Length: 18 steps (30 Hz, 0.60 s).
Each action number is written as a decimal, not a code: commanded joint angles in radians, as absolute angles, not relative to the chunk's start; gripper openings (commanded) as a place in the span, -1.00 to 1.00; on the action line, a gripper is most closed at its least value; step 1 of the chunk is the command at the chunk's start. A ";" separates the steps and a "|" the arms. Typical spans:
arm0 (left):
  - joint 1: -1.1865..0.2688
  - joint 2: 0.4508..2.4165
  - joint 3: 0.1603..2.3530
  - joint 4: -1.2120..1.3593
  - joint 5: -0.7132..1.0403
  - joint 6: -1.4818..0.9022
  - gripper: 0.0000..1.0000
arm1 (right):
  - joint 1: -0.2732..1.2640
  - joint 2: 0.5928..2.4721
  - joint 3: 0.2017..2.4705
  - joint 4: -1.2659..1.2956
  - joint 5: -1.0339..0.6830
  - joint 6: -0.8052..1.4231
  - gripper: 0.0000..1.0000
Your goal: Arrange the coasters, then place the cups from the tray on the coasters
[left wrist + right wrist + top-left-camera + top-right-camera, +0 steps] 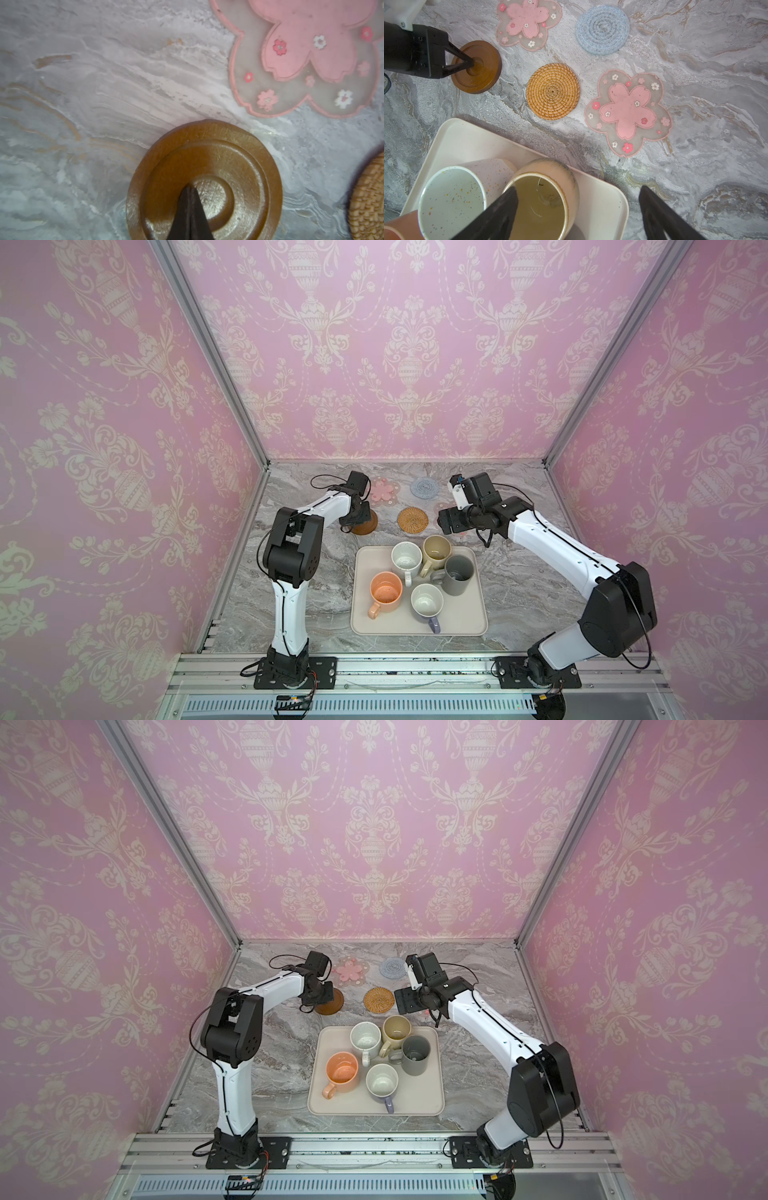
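The left fingers (190, 195) are pinched tight together with nothing between them. Their tip is set down in the round dimple at the middle of the dark brown coaster (207, 158), which lies flat on the bench (83, 83). Just past that tip, clear of the brown disc, lies a pink flower coaster (311, 52). Off to one side of these fingers sits the rattan coaster (552, 91), with the blue crocheted coaster (602, 29) beyond it.

The right fingers (654, 214) stand wide apart, holding nothing. One hangs over the rim of the beige-yellow mug (542, 199), the other over bare bench just off a corner of the tray (467, 141). Ahead of them lies the second pink flower coaster (627, 112).

All five mugs stand upright on the tray. The speckled white mug (406, 558) and dark grey mug (458, 572) are close beside the beige-yellow one. The orange mug (386, 591) and lavender mug (427, 601) stand farther back from the right fingers.
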State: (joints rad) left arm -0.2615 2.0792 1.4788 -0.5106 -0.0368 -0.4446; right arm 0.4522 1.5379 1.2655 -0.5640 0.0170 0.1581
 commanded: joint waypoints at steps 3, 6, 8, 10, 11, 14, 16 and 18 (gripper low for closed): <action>-0.192 2.026 1.412 -0.566 -0.094 -0.448 -1.00 | 0.462 1.506 1.256 -0.589 0.037 0.166 0.84; -0.150 2.001 1.393 -0.573 -0.087 -0.438 -1.00 | 0.464 1.506 1.262 -0.596 0.037 0.166 0.84; -0.123 1.983 1.383 -0.575 -0.092 -0.430 -1.00 | 0.464 1.506 1.265 -0.598 0.036 0.165 0.84; -0.099 1.972 1.376 -0.576 -0.087 -0.424 -1.00 | 0.465 1.508 1.267 -0.600 0.036 0.166 0.84; -0.089 1.969 1.376 -0.578 -0.085 -0.421 -1.00 | 0.466 1.508 1.269 -0.600 0.034 0.167 0.84; -0.069 1.962 1.378 -0.587 -0.093 -0.406 -1.00 | 0.468 1.514 1.277 -0.606 0.032 0.171 0.84; -0.061 1.962 1.380 -0.593 -0.101 -0.401 -1.00 | 0.470 1.519 1.282 -0.609 0.032 0.171 0.84; -0.053 1.960 1.384 -0.596 -0.101 -0.399 -1.00 | 0.471 1.525 1.288 -0.611 0.032 0.172 0.84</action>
State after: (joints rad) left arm -0.0616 1.9934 1.3865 -0.5545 -0.0719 -0.4282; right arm 0.4618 1.5379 1.2659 -0.5835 0.0196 0.1581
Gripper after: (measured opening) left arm 0.051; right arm 0.922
